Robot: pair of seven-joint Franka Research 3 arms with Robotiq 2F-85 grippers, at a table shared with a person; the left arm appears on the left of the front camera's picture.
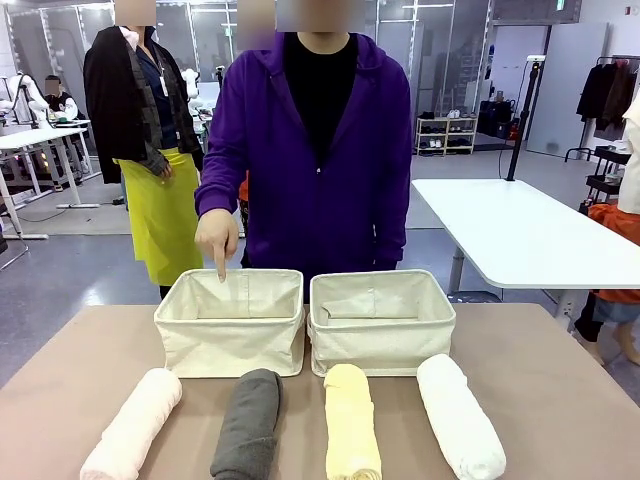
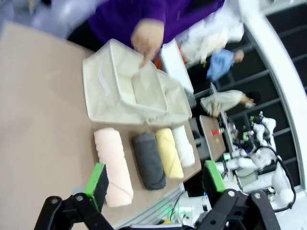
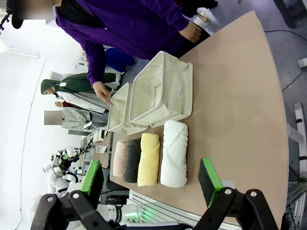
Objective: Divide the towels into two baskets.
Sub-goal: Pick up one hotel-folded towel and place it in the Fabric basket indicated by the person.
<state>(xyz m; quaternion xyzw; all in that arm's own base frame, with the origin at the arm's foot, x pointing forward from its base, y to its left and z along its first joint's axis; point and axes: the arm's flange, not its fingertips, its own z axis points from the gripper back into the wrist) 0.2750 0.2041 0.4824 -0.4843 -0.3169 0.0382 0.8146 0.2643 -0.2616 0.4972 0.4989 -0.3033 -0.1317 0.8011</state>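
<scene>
As a person's hand (image 1: 217, 237) points one finger down over the left basket (image 1: 230, 345), four rolled towels lie in a near row on the counter (image 1: 560, 400). From left to right they are the pink towel (image 1: 133, 425), grey towel (image 1: 247, 425), yellow towel (image 1: 351, 425) and white towel (image 1: 460, 418). Two baskets stand side by side just beyond them, the right basket (image 1: 385, 345) matching the left. Left fingers (image 2: 97, 181) and right fingers (image 3: 208, 175) are spread wide and hold nothing. In each wrist view the rolls lie ahead, framed between the pads and untouched.
</scene>
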